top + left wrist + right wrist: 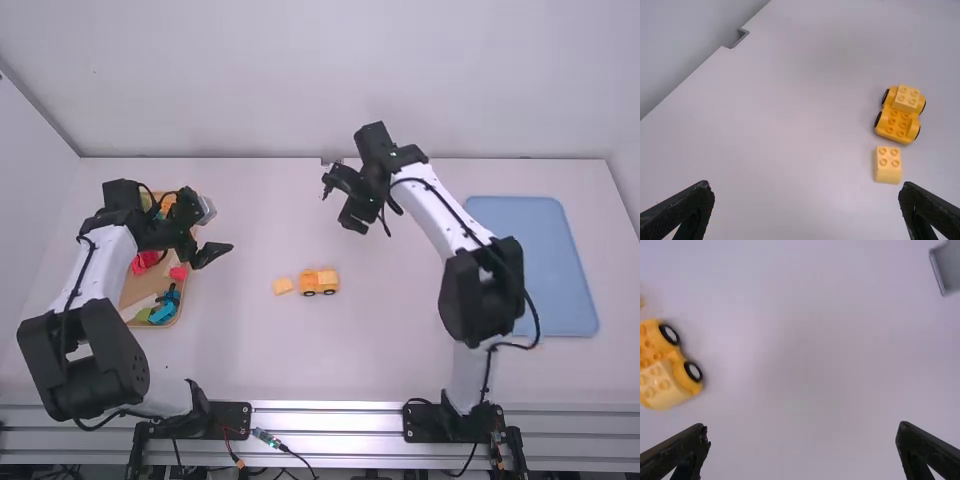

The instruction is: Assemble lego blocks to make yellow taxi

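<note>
High view: L arm [105, 265] was at the tray [187, 292] of spare bricks, R arm [440, 215] reached over the far-middle of the table. Taxi body [320, 282] sat upright on its wheels near table ctr, the loose pale-yellow block [283, 286] just beside it, on the tray side, not touching. Blue mat [535, 265] lay at far R. L wrist view: L gripper [806, 186] was wide, nothing btwn its fingers. Block sat studs-up, four studs showing; body had one pale block [906, 97] on one end, w/ bare studs [893, 122] next to it. Step in hand was prob. getting the loose block onto those studs. Best way: L gripper in from above, fingers square to two opposite block sides, gripping low enough for a firm hold, studs uncovered, w/o nudging the body. R wrist view: R gripper [802, 426] was also wide & empty; body stood off to one side, wheels [693, 371] showing. Those would likely roll under a push, so R gripper had best steady the body by its sides, clear of the bare studs, while L lined up the block edges, then pressed straight down, evenly, until flush; a tilted press could seat only one edge or skid the body.
</note>
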Available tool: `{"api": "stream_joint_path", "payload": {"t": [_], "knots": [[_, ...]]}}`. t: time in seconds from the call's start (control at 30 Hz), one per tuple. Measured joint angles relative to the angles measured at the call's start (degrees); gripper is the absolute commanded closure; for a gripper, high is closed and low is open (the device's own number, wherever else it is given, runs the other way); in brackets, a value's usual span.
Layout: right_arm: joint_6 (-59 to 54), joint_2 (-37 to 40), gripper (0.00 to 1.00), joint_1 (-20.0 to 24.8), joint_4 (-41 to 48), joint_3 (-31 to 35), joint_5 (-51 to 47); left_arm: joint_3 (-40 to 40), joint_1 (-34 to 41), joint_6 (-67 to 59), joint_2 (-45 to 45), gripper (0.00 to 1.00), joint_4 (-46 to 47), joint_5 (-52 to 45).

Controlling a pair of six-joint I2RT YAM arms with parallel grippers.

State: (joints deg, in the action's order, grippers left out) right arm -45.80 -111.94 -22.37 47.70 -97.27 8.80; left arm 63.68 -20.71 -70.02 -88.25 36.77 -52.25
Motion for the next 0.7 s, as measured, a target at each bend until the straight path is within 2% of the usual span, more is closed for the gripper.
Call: {"api": "stream_joint_path", "payload": {"t": [0.03,0.07,0.2,0.33,0.5,0.6,0.7], "knots": [[-1.0,4.3,0.01,0.3,-3.6,5.7,0.0,0.0,0.3,0.0,0.0,0.01,0.0,0.0],[-1.4,5.5,0.01,0.4,-4.5,7.2,0.1,0.0,0.4,0.0,0.0,0.01,0.1,0.0],[-5.7,17.6,0.01,1.7,-14.4,21.1,4.2,0.0,3.9,0.0,0.0,0.01,1.5,0.0],[-7.5,24.0,0.01,4.4,-19.9,28.2,13.3,-0.5,8.9,-2.3,0.0,0.01,2.5,0.0],[-9.5,24.9,0.01,8.4,-28.1,37.0,22.2,-5.9,14.4,-7.5,0.4,0.01,-1.5,-0.2],[-11.8,23.7,0.01,8.7,-37.4,46.0,27.1,-13.3,15.7,-7.6,0.4,0.01,-12.0,-2.6],[-14.3,21.9,0.01,7.7,-44.5,51.4,29.9,-18.8,15.5,-5.5,0.4,0.01,-21.0,-4.5]]}}
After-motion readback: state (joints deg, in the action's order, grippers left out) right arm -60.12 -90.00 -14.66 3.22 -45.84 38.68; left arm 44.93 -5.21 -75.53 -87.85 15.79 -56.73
